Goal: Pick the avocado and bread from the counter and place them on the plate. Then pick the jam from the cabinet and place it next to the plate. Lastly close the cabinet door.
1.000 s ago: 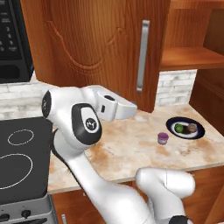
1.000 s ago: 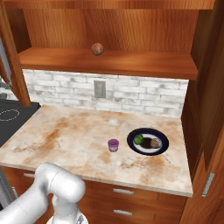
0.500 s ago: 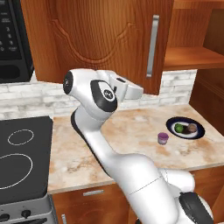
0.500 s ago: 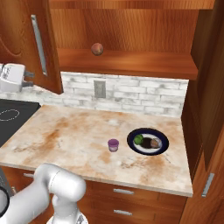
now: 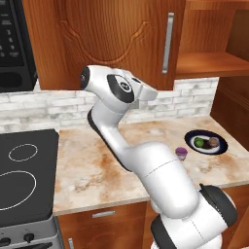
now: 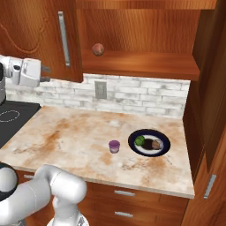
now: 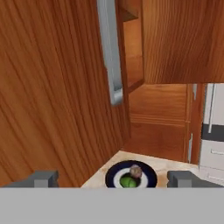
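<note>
Swinging since the earlier frames, the cabinet door (image 5: 116, 39) had come round from standing wide open to covering only the left part of the opening, and the arm had risen with it — the hand (image 6: 28, 73) now sat high, just beside the door's face below the long metal handle (image 6: 64, 39). Its fingers (image 7: 41, 179) stood spread wide apart with nothing between them; in the hand view the door's wood ran close along one side, so the hand seemed to be there to push rather than to grip. The right part of the cabinet (image 6: 145, 66) was still uncovered, its shelf bare but for a reddish-brown ball (image 6: 98, 49) at the back. Down on the tabletop (image 6: 66, 137), the plate (image 6: 149, 142) carried the avocado (image 6: 140, 141) and the bread (image 6: 156, 144) side by side, as the task asks, and the jam (image 6: 114, 146) stood upright just beside the plate's rim, apart from it — placed there as its own step. By this reading, only the closing of the door remained, with one further shove toward the back likely needed.
</note>
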Robot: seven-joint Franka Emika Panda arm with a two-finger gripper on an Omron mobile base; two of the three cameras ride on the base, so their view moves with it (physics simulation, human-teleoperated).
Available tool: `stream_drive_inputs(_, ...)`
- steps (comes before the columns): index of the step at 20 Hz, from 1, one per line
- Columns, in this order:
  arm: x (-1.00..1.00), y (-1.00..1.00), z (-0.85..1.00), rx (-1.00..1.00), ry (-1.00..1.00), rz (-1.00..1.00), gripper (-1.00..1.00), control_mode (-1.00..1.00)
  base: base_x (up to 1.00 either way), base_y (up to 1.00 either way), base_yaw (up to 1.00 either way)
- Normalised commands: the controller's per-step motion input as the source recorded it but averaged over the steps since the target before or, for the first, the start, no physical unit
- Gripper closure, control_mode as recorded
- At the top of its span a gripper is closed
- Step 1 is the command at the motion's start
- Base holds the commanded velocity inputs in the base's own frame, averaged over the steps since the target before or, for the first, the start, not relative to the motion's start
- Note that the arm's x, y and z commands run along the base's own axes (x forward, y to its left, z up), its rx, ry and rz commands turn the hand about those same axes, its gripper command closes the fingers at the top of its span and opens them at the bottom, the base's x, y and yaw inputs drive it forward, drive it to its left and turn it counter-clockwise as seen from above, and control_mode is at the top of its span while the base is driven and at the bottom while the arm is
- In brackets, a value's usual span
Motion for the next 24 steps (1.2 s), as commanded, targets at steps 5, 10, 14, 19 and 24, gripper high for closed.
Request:
stream_drive_inputs(5,0.63,-0.54,-0.74,0.0,-0.21,0.14,-1.0,-1.0,0.0,0.0,0.0)
stream_drive_inputs(10,0.86,-0.58,-0.14,0.04,-0.2,0.05,-1.0,-1.0,0.0,0.0,0.0)
stream_drive_inputs(14,1.0,-0.35,0.1,0.09,-0.09,-0.04,-1.0,-1.0,0.0,0.0,0.0)
stream_drive_inputs(19,0.48,-0.2,-0.03,0.05,0.0,-0.04,-1.0,-1.0,0.0,0.0,0.0)
stream_drive_inputs(24,-0.89,-0.39,-0.08,0.07,0.12,-0.06,-1.0,-1.0,0.0,0.0,0.0)
